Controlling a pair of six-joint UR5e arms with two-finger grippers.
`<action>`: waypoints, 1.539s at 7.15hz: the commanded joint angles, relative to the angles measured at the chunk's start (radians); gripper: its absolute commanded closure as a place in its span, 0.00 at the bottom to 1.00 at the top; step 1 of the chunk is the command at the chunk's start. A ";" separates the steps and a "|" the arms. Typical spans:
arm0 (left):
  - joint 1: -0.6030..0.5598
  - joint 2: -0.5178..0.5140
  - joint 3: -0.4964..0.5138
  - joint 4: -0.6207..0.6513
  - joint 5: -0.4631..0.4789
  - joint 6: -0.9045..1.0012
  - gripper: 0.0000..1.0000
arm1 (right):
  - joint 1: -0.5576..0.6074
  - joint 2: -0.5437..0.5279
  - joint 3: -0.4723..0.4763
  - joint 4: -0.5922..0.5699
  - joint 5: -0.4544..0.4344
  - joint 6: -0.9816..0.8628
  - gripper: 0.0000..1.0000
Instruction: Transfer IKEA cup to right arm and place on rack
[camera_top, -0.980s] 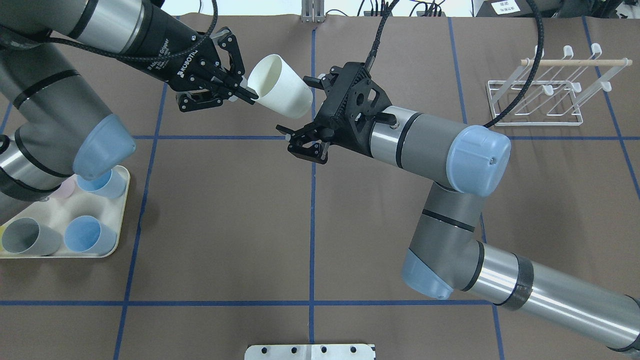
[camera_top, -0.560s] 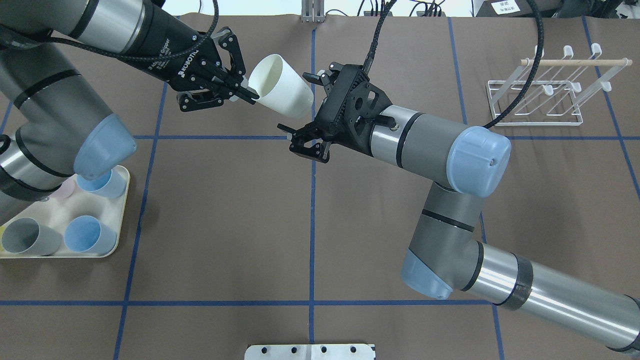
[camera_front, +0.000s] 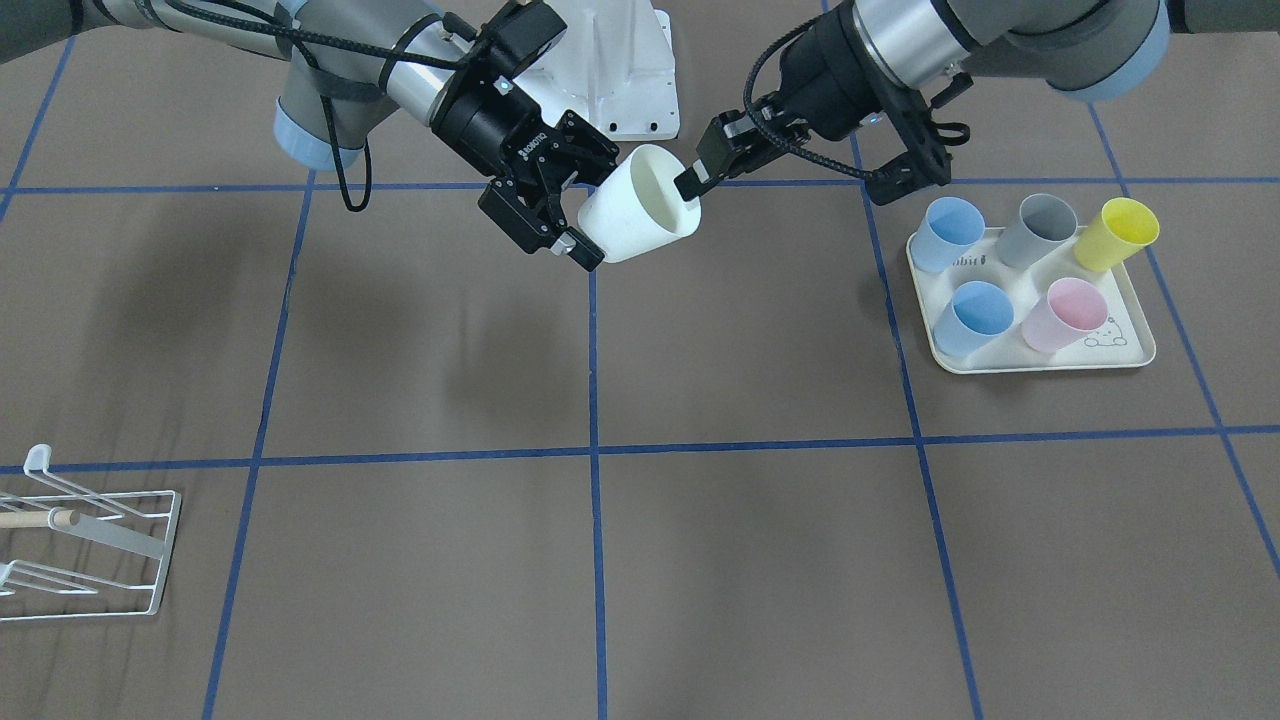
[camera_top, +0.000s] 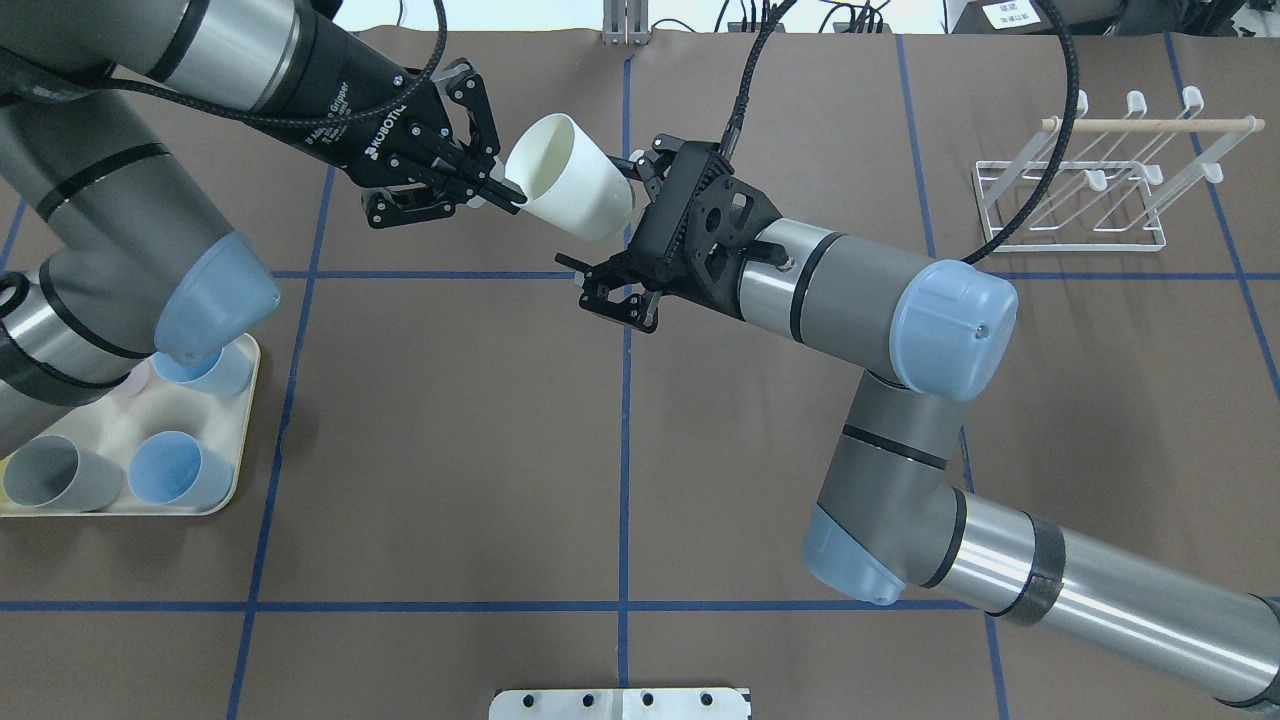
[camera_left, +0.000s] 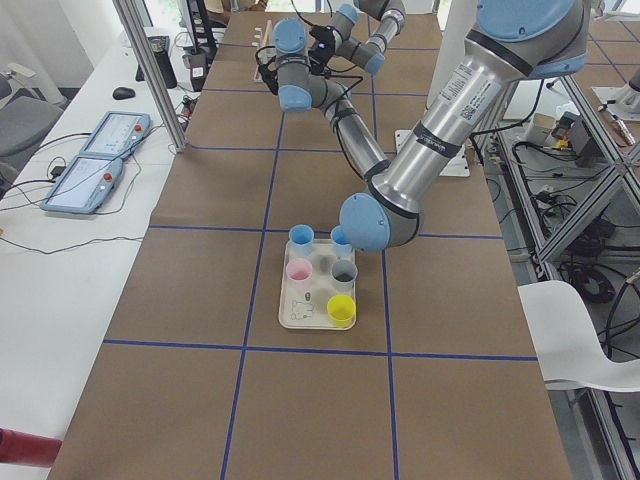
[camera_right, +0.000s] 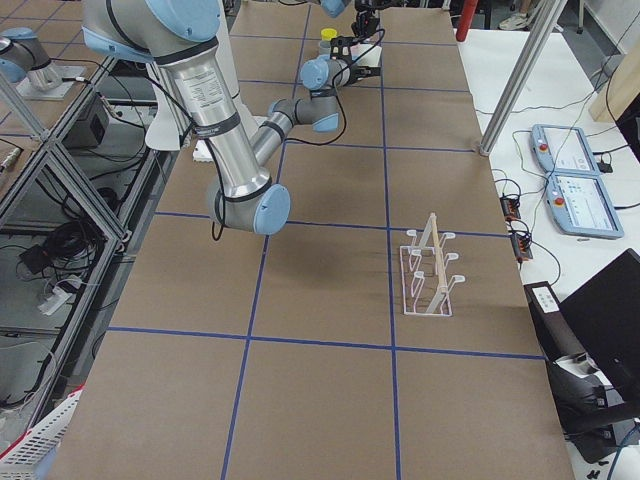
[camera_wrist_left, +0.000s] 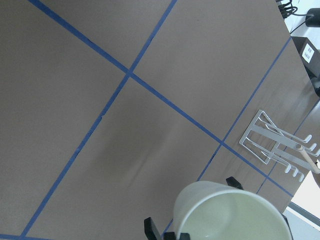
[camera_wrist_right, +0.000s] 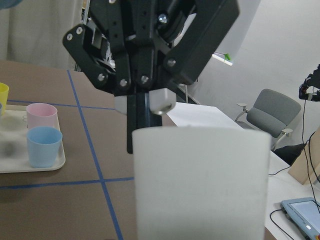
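Cup position: white cup (camera_top: 565, 190) is hanging in the air above the far middle of the desk (camera_top: 450, 450), tilted, with its mouth turning toward the left arm (camera_top: 110, 230) and its base toward the right arm (camera_top: 870, 300).
Left pincer: left pincer (camera_top: 505, 195) is clenching the white cup's rim; the right wrist view is showing one finger going inside the mouth and one pressing outside.
Right pincer: right pincer (camera_top: 612, 222) is sitting released, jaws spread wide, with the cup's base end lying between them; whether a pad is touching the wall, cannot tell.
Cup inside: the left wrist view is looking down into the mouth and is showing only pale inner wall.
Tray: cream tray (camera_front: 1130, 355) is lying flat on the desk on the robot's left side, partly under the left arm's elbow in the overhead view.
Tray contents: five cups are standing upright in it, mouths up. A blue cup (camera_front: 950, 225), grey cup (camera_front: 1045, 222) and yellow cup (camera_front: 1128, 228) are lining the row nearer the robot; a second blue cup (camera_front: 980, 310) and pink cup (camera_front: 1075, 310) are filling the row behind.
Rack: rack (camera_top: 1085, 185) is standing on the desk at the robot's far right, well apart from the white cup and both pincers, with its dowel (camera_top: 1150, 124) running across the top.
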 joint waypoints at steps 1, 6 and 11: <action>0.004 -0.001 0.000 0.000 0.000 0.002 1.00 | -0.001 -0.002 0.001 0.001 0.000 -0.001 0.10; 0.018 0.001 0.005 0.000 0.000 0.003 1.00 | -0.001 0.000 0.002 -0.001 -0.023 -0.001 0.11; 0.018 -0.001 0.005 0.000 0.000 0.003 0.80 | 0.001 -0.011 0.007 -0.010 -0.052 -0.001 0.48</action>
